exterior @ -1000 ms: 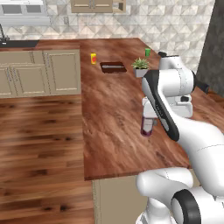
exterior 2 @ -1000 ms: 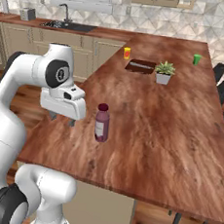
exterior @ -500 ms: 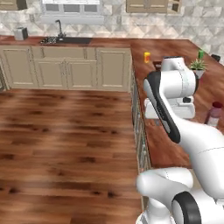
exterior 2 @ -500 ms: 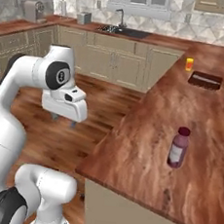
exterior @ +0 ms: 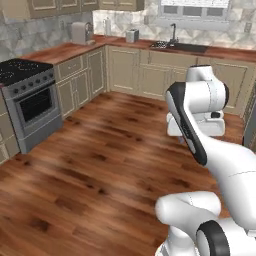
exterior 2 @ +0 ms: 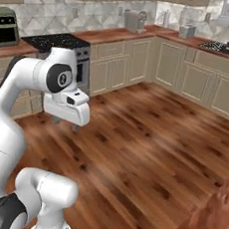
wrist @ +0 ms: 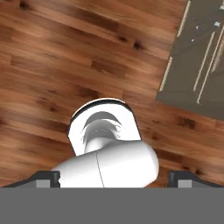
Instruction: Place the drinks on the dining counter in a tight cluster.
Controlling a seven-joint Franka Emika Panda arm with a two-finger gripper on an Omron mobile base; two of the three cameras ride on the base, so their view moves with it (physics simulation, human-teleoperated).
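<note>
- The gripper [wrist: 113,177] is held over the wood floor [exterior: 100,165], jaws spread wide, nothing grasped.
- No drink is carried (none can be located); the clustering is judged unfinished, with fetching presumably remaining.

The stove [exterior: 27,95] is cut off by the left base view's edge at nine o'clock, the sink [exterior 2: 228,47] runs off the right base view at two o'clock, and in the hand view the gripper's fingertips [wrist: 46,178] barely clear the bottom band.
</note>
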